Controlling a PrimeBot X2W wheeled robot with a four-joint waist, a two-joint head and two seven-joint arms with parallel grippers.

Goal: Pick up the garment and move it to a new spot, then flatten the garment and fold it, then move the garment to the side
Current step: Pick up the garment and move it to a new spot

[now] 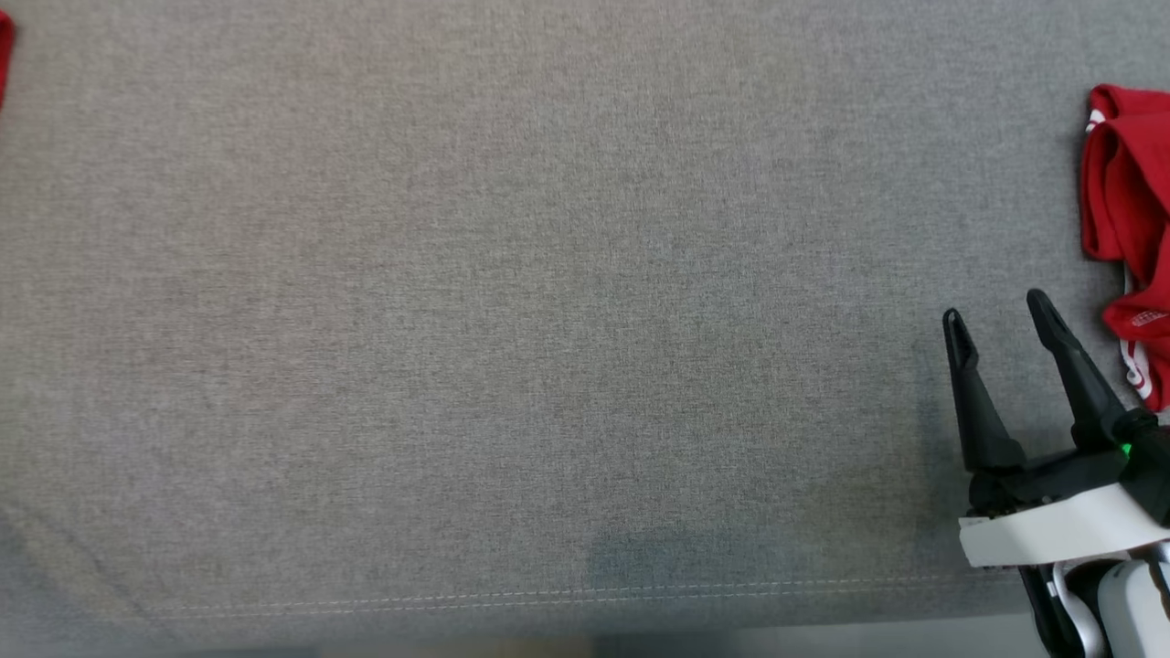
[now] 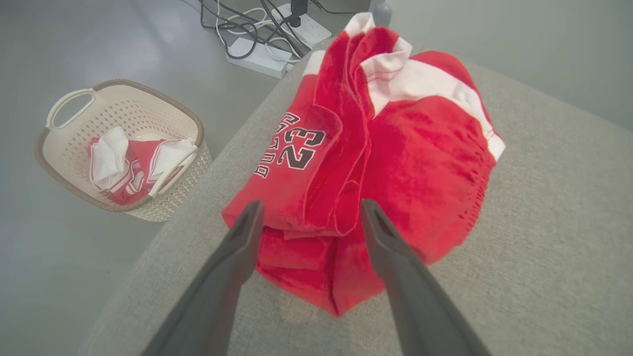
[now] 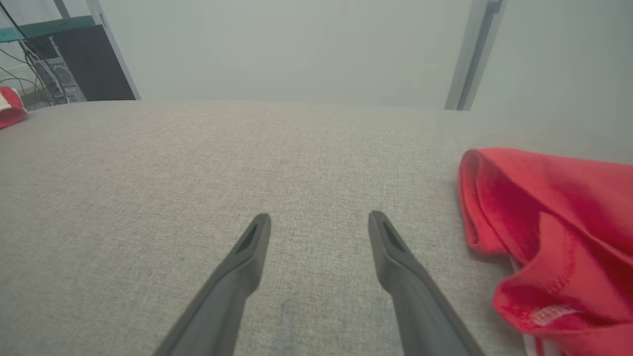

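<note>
While both end effectors stand with nothing held, the task is judged to be at its very beginning. Nearest, the left end effector (image 2: 311,207) has its jaws spread wide, with the two fingertips set either side of the near edge of the numbered garment (image 2: 376,148). Whether they touch the cloth cannot be told. The right end effector (image 1: 994,315) is likewise spread wide and grips nothing. It is poised over the bare grey counter (image 1: 512,320), with the second garment (image 1: 1129,183) just beside it to its right. The numbered garment, red with white trim and a "23" on it, lies in a bunched heap at the left end of the counter, near the corner. The second garment, also red, lies loosely doubled at the right edge. Neither is spread flat, and neither shows a tidy fold. Judgement: the pick-up is not yet made, and the relocation, flattening, folding and setting aside all remain outstanding. The placing of the left arm suggests the numbered garment is the item in hand, though that is inference only. Farther off, on the floor beyond the counter's corner, a pale basket (image 2: 69,148) holds more red and white cloth. Beyond that lie power strips (image 2: 257,52) with cables.
</note>
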